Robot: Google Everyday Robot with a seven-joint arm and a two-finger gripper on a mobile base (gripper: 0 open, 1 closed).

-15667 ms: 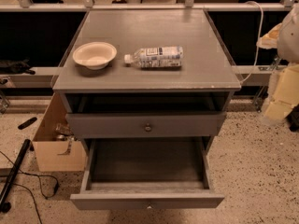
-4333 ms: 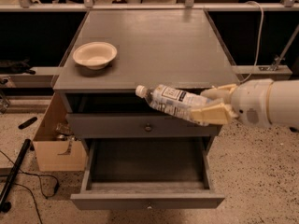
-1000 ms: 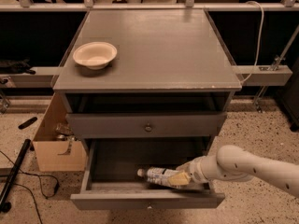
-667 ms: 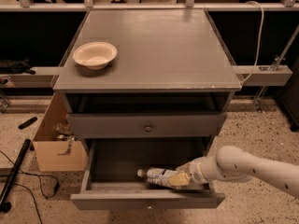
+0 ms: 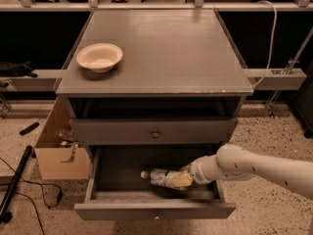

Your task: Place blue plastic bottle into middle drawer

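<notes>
Black pole [image 5: 13, 182]: lower left of the frame, leaning across the speckled floor, with a dark cable looping beside it.
Cardboard box [image 5: 61, 151]: left of the cabinet on the floor, open at the top, small items inside that are hard to make out.
Cream bowl [image 5: 100, 57]: upper left of the grey cabinet top [image 5: 166, 48], upright, alone on that surface.
Upper drawer [image 5: 154, 130]: centre of the frame, pushed in, small round knob at its middle.
Middle drawer [image 5: 154, 210]: lower centre, pulled well out, its front panel along the bottom edge of the frame and its dark interior open to view.
Blue plastic bottle [image 5: 161, 177]: lying on its side inside the middle drawer, towards the right half, white cap pointing to the left, label facing up; the far end is covered by the gripper.
Gripper [image 5: 183, 178]: inside the open drawer at lower centre-right, its fingers clasped around the right end of the bottle.
Arm [image 5: 254, 170]: white, entering from the lower right edge of the frame and reaching leftward over the drawer's right side.
White cable [image 5: 269, 38]: upper right, hanging from the rail behind the cabinet down to the side shelf.
</notes>
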